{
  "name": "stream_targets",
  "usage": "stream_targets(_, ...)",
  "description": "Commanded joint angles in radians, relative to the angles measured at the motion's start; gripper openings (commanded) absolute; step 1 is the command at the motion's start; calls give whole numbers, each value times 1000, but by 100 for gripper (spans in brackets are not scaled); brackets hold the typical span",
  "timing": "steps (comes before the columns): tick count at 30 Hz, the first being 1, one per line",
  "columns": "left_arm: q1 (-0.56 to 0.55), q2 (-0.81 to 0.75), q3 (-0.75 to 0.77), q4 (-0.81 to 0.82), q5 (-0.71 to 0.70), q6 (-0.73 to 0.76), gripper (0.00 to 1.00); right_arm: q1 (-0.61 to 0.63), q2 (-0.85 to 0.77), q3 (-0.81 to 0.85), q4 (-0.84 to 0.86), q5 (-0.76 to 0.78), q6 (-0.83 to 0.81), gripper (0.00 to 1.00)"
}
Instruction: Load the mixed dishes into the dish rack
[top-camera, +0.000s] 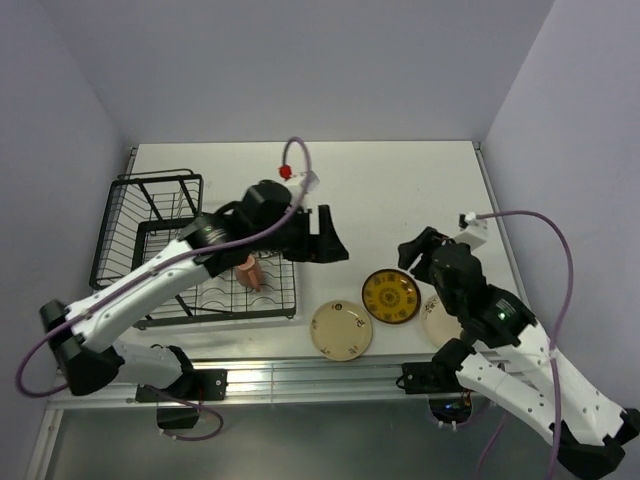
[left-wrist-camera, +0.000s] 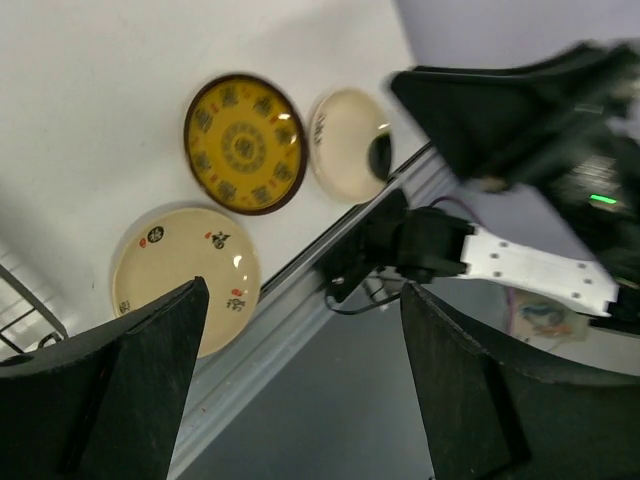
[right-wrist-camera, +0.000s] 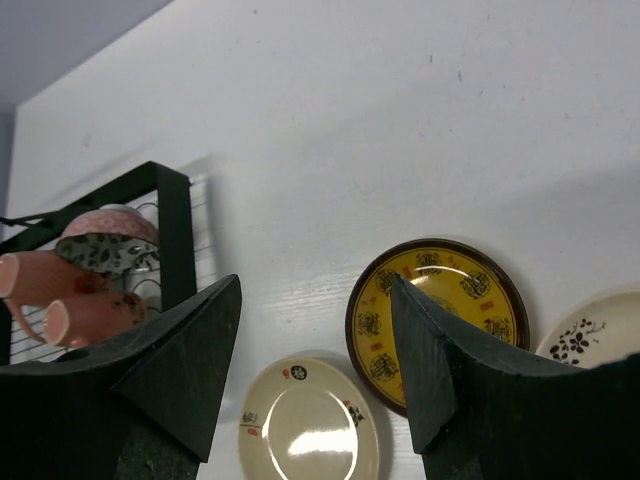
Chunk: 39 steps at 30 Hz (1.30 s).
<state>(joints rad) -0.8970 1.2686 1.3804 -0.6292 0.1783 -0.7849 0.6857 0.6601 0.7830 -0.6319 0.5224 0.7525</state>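
Observation:
The black wire dish rack (top-camera: 118, 215) stands at the table's left. Inside it lie two pinkish mugs (right-wrist-camera: 92, 316) and a dark patterned bowl (right-wrist-camera: 106, 243); the top view shows only one mug (top-camera: 249, 272), under my left arm. A mustard-yellow plate (top-camera: 390, 296) lies flat on the table between two cream plates, one (top-camera: 341, 330) nearer the rack and one (top-camera: 436, 322) partly under my right arm. My left gripper (top-camera: 325, 240) hangs open and empty just right of the rack. My right gripper (top-camera: 420, 255) is open and empty above the yellow plate (right-wrist-camera: 450, 290).
A metal rail (top-camera: 300, 378) runs along the table's front edge. Grey walls close in the back and both sides. Purple cables (top-camera: 560, 270) loop over both arms. The right arm's base (left-wrist-camera: 420, 245) sits at the rail near the plates.

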Motion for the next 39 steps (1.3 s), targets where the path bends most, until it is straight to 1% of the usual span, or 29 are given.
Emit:
stream_targets(1,-42,78,8,95,-19,68,83,-17,-89,30,-156,-16,70,68)
stream_targets(2,-48,131,12,108,-8,78,83,-17,-106,33,-173,-21,76,68)
stream_targets(4,-65,182,8,141,38,96,81,-15,-146,44,-232,-21,103,69)
stream_targets(7,-80,287,16,175,47,113,79,-17,-183,45,-273,-24,114,68)
stream_targets(8,-85,340,26,175,44,115,78,-17,-191,48,-282,-22,117,68)
stream_targets(9,-94,366,31,184,41,125,75,-17,-203,50,-302,-19,122,68)
stream_targets(10,-100,389,38,184,30,128,73,-15,-212,55,-310,-19,126,68)
stream_targets(11,-108,437,58,178,-8,131,73,-17,-220,56,-322,-19,130,68)
stream_targets(14,-131,514,81,177,-54,130,71,-17,-272,62,-328,-22,131,68)
stream_targets(18,-135,586,88,194,-134,98,66,-17,-324,76,-362,-9,136,68)
stream_targets(23,-135,678,97,253,-116,76,64,-17,-353,99,-385,-36,156,67)
stream_targets(28,-137,768,134,287,-103,82,61,-17,-393,65,-318,-127,154,65)
stream_targets(30,-137,784,135,302,-94,79,57,-17,-390,68,-319,-131,153,65)
stream_targets(34,-137,825,138,310,-91,75,56,-17,-381,90,-338,-121,142,65)
stream_targets(37,-137,839,128,338,-73,72,50,-17,-396,98,-333,-111,134,65)
stream_targets(38,-137,841,124,342,-71,67,46,-17,-402,98,-334,-108,133,65)
stream_targets(39,-137,845,123,356,-69,65,43,-17,-404,98,-334,-105,128,65)
